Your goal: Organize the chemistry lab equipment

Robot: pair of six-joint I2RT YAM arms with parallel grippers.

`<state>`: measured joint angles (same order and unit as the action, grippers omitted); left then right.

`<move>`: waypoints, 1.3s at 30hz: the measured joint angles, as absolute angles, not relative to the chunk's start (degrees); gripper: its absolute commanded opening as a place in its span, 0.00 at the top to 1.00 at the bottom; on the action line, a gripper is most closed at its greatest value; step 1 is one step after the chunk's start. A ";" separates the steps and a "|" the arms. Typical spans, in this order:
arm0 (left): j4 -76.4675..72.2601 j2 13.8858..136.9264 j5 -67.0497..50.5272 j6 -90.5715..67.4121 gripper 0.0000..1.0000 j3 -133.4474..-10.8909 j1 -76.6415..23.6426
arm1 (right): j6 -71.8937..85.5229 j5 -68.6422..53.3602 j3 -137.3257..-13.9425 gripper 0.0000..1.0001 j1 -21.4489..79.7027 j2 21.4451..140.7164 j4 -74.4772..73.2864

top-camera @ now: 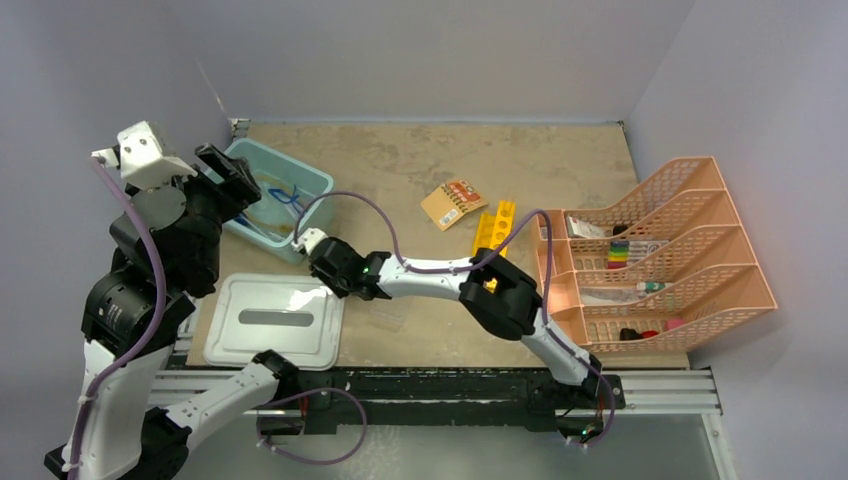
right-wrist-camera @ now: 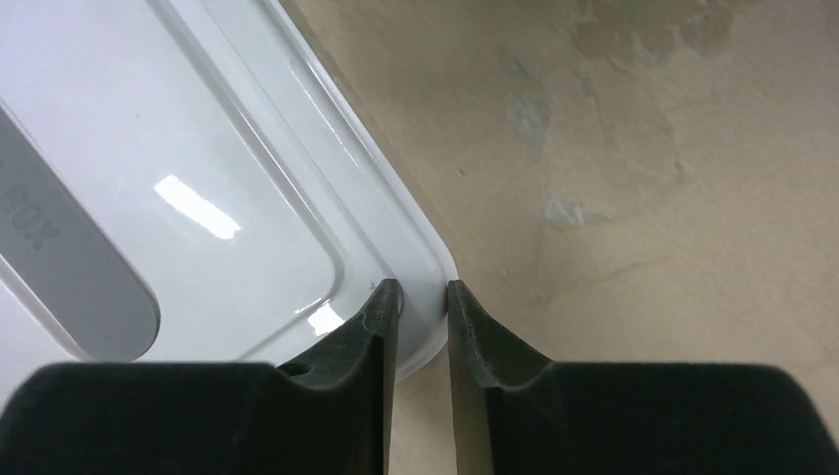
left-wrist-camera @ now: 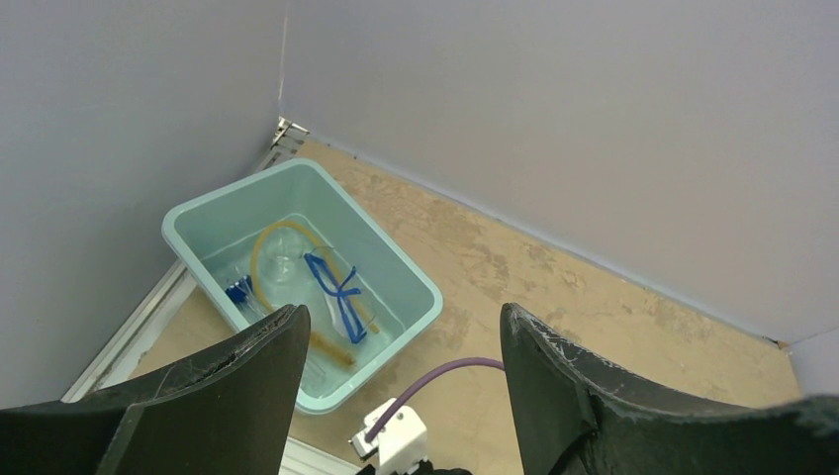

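Low at frame centre, the right tool (right-wrist-camera: 423, 297) pinches the white lid's (right-wrist-camera: 198, 198) corner — left tool (left-wrist-camera: 401, 336), raised upper left, gapes apart.

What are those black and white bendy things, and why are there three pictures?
They are two robot arms, each ending in a two-finger claw called a gripper. One picture looks down from above; the other two come from small cameras on the wrists.

The right gripper is pinching the rim of a white lid, near its corner, with its fingers almost closed. The left gripper is wide open, holds nothing, and is raised above a pale blue tub with blue-capped tubes and other lab bits inside.

Also on the tan table are a yellow rack, a small orange packet and a pink mesh organiser.
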<state>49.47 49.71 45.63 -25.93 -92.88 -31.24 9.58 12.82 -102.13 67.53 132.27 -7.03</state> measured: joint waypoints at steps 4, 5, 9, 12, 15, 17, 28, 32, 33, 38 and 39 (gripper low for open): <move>49.43 49.71 45.65 -25.93 0.30 -92.60 -31.24 | 8.16 14.09 -98.08 0.80 67.35 129.14 -8.71; 49.43 49.71 45.65 -25.93 0.30 -92.53 -31.24 | 7.79 14.24 -97.17 0.76 67.22 128.46 -8.95; 49.41 49.78 45.58 -25.93 0.30 -92.40 -31.24 | 6.31 13.54 -96.99 0.61 66.67 128.16 -9.85; 49.41 50.04 45.56 -25.91 0.30 -92.47 -31.24 | 4.38 12.12 -101.03 0.60 66.46 130.39 -10.94; 49.36 51.00 45.45 -25.85 0.29 -92.88 -31.24 | 1.19 9.52 -105.91 0.62 66.35 133.86 -10.44; 49.39 51.66 45.36 -25.80 0.29 -93.08 -31.24 | -1.21 7.42 -106.76 0.66 66.26 134.78 -9.21; 49.47 54.17 44.93 -25.74 0.29 -94.04 -31.24 | -14.44 -6.94 -106.39 0.81 64.10 135.24 -7.38; 49.67 54.68 44.91 -25.78 0.29 -94.72 -31.24 | -17.89 -9.21 -106.41 1.00 63.70 135.26 -7.68; 49.87 54.78 44.91 -25.80 0.29 -94.94 -31.24 | -18.74 -9.30 -106.41 1.00 63.70 135.26 -7.79; 50.54 54.89 44.93 -25.98 0.29 -95.37 -31.24 | -21.71 -9.50 -106.41 1.00 63.79 135.02 -8.01; 50.59 54.87 44.93 -26.00 0.29 -95.37 -31.24 | -22.26 -9.30 -106.39 1.00 63.81 134.87 -8.34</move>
